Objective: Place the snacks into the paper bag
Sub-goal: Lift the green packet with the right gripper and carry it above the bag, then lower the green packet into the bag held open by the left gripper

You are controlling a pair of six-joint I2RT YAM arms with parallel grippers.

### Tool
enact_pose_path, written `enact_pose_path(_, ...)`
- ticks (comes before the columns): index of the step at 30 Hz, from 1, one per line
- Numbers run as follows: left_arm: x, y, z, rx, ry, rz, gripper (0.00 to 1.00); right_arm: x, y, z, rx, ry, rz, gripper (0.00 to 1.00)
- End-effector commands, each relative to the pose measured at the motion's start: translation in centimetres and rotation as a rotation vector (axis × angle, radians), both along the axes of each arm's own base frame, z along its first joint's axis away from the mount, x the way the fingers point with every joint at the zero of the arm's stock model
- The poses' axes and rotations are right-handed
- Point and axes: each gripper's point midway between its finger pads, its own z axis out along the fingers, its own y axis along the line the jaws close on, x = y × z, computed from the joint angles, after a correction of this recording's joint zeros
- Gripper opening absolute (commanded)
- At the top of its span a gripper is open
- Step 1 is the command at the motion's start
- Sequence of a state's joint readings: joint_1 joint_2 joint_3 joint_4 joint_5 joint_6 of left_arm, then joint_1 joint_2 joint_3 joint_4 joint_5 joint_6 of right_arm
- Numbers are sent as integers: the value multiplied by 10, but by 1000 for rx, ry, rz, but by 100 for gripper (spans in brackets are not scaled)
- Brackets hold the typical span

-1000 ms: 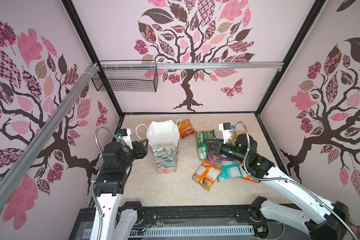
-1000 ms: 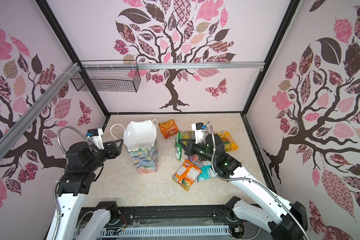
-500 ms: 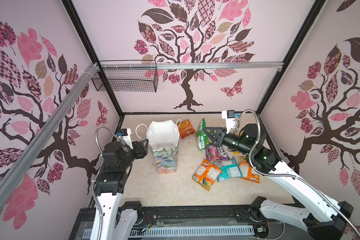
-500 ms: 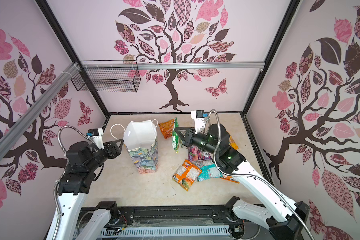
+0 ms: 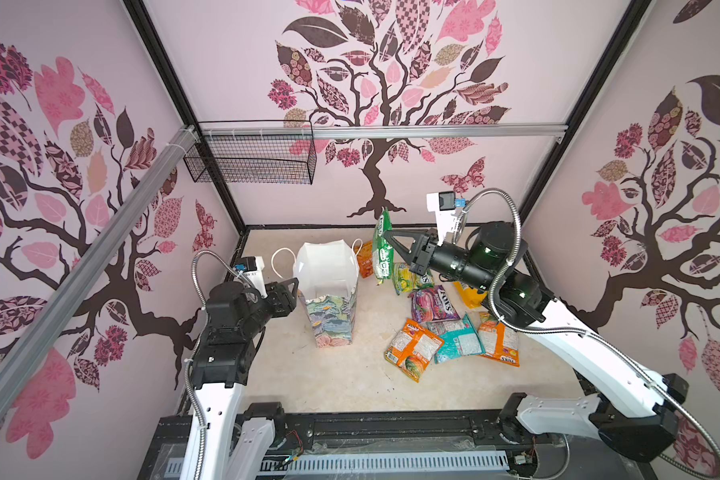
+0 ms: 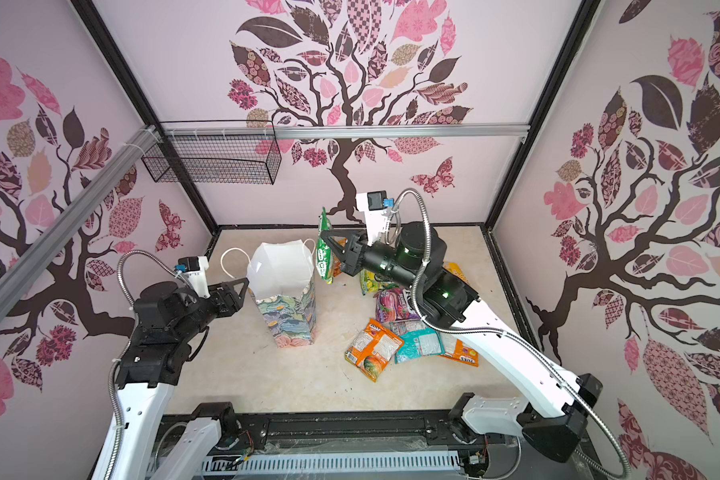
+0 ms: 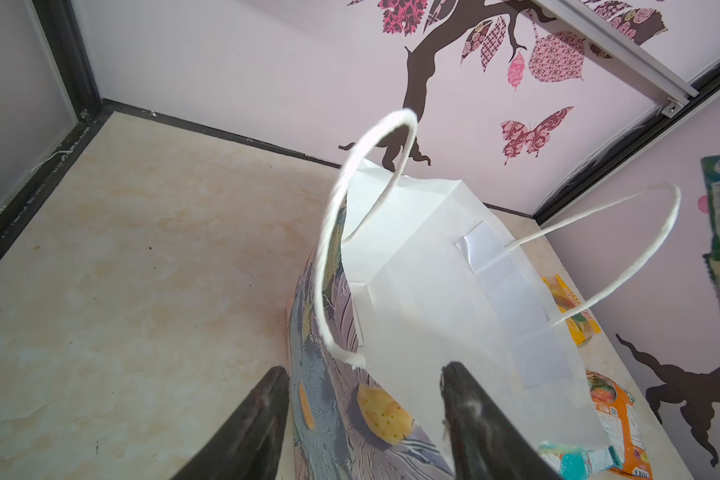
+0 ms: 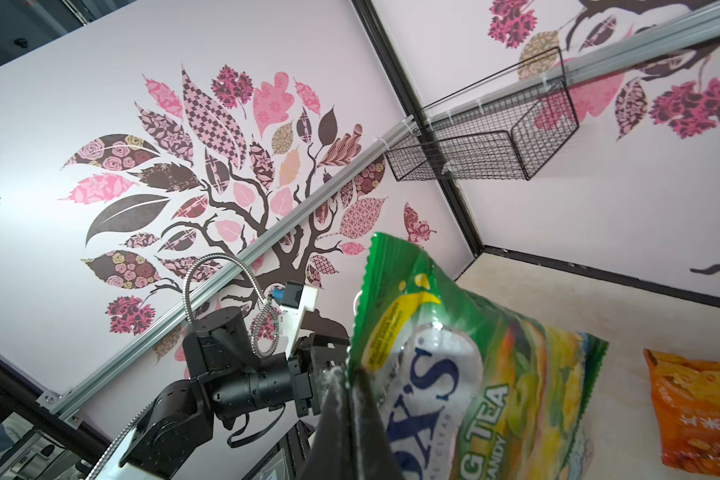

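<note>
The paper bag (image 5: 329, 320) (image 6: 285, 316) (image 7: 425, 291) stands upright and open-topped, floral outside, white inside. My left gripper (image 5: 294, 286) (image 6: 245, 286) (image 7: 364, 368) is open at the bag's left rim, one finger outside the wall and one over the white inside. My right gripper (image 5: 386, 235) (image 6: 324, 236) (image 8: 350, 370) is shut on a green snack packet (image 5: 381, 249) (image 6: 323, 255) (image 8: 474, 374), which hangs in the air just right of the bag's top. Other snacks lie on the floor: an orange-and-white one (image 5: 412, 347), a teal one (image 5: 458, 338) and a purple one (image 5: 433, 303).
An orange packet (image 5: 364, 259) (image 8: 699, 415) lies behind the bag by the back wall. A black wire basket (image 5: 252, 160) hangs from the aluminium rail (image 5: 433, 132) at the back left. The bag's cord handles (image 7: 366, 232) stick up beside my left gripper. Walls close in three sides.
My right gripper has lifted the green packet off the floor and carried it up and left toward the bag's top. The left arm has stayed at the bag's rim.
</note>
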State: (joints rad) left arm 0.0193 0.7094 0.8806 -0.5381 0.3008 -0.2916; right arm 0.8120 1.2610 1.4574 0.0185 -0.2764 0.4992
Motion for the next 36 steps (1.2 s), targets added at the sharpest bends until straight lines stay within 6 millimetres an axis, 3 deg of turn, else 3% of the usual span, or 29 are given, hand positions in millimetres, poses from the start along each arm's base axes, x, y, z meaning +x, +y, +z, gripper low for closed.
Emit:
enact_pose_path(1, 0, -1, -4, -8, -7, -7, 62, -11, 6, 46, 60, -120, 3, 0)
enact_pose_path(15, 1, 1, -6, -6, -1, 3, 65, 10, 63, 69, 20, -141, 68, 0)
enact_pose_path(18, 2, 2, -8, -4, 5, 7, 66, 13, 72, 82, 6, -164, 68, 0)
enact_pose_path(23, 4, 0, -10, -10, 16, -4, 66, 15, 71, 110, 23, -217, 48, 0)
enact_pose_path(25, 4, -1, -11, -12, 22, -8, 66, 11, 77, 103, 18, -211, 64, 0)
enact_pose_path(30, 2, -1, -9, -11, 15, -9, 67, 11, 97, 62, -34, -167, 111, 0)
enact_pose_path(36, 0, -1, -7, -7, 7, -9, 67, 31, 108, 15, -124, -90, 62, 0)
